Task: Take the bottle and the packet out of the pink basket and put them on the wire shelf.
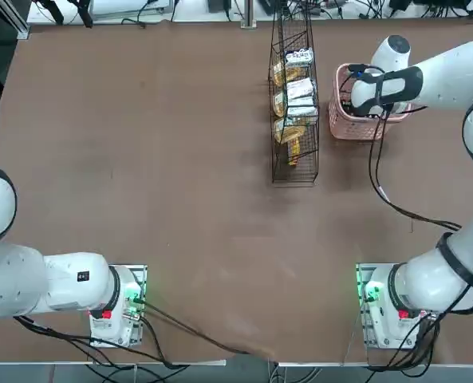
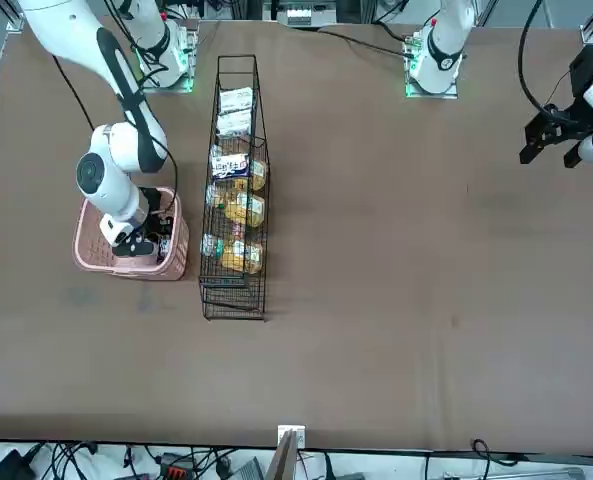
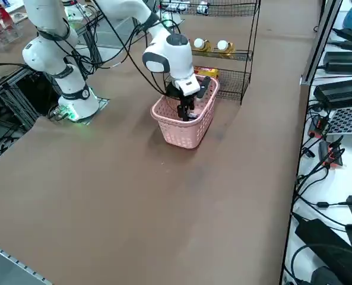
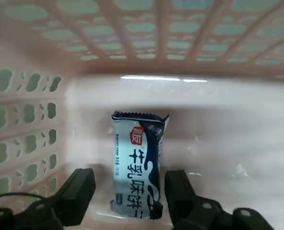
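"Closest to the lens, what?"

"Right gripper (image 4: 130, 191), spread wide, down inside the pink basket (image 2: 126, 268). Nothing gripped. Look between the fingers: packet (image 4: 134, 167), flat on the basket floor, print up, gaps on both sides."

"Why straddle like that?"

"Probably to pinch across the narrow width and leave the ends free. Likely step now: settle low, then close. Mind the floor, and mind slipping off such a thin wrapper."

"And farther right in the front view?"

"Wire shelf (image 2: 234, 314), just beside the basket, apparently for a short carry. White packets (image 2: 234, 112) in the upper part of that view, amber bottles (image 3: 224, 47) among the tiers, caps facing out in the right side view."

"Task's bottle there too?"

"Quite possibly, but impossible to say which. Not visible beside the packet in the wrist view. Probably only the packet left to move."
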